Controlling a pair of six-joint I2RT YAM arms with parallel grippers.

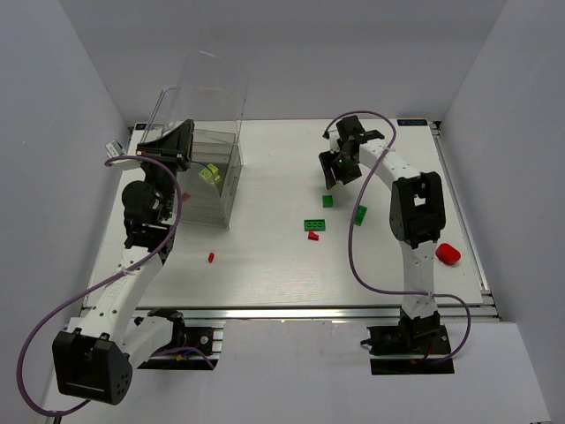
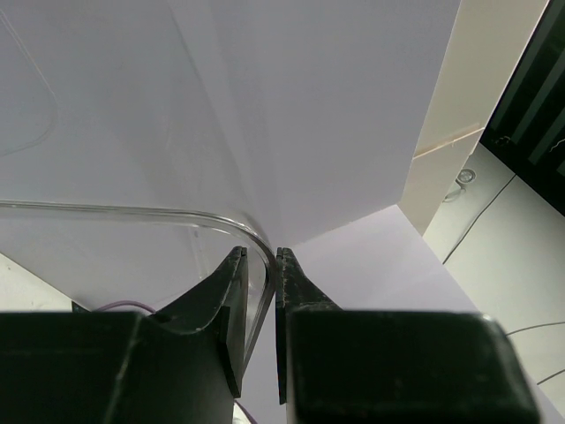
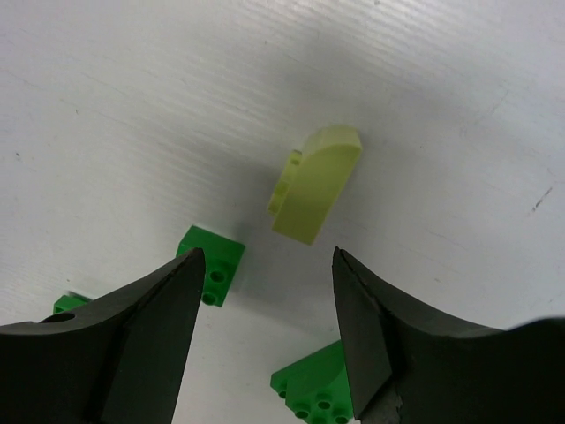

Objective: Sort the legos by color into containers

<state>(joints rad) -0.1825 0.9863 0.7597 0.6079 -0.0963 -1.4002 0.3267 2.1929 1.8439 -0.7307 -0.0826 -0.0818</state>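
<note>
A tall clear bin (image 1: pixel 201 132) stands at the back left of the table, with a yellow-green brick (image 1: pixel 210 174) inside. My left gripper (image 1: pixel 173 141) is shut on its rim; in the left wrist view the jaws (image 2: pixel 260 254) pinch the curved clear wall (image 2: pixel 132 212). My right gripper (image 1: pixel 341 164) is open and empty, a little above the table. In the right wrist view a yellow-green brick (image 3: pixel 313 185) lies just beyond the gripper (image 3: pixel 269 256). A green brick (image 3: pixel 214 262) lies by the left finger and another (image 3: pixel 318 389) by the right finger.
More bricks lie on the table (image 1: pixel 265 265): a flat green one (image 1: pixel 314 224), a red one (image 1: pixel 312 236), a tiny red one (image 1: pixel 211 257) and a larger red one (image 1: pixel 448 253) near the right edge.
</note>
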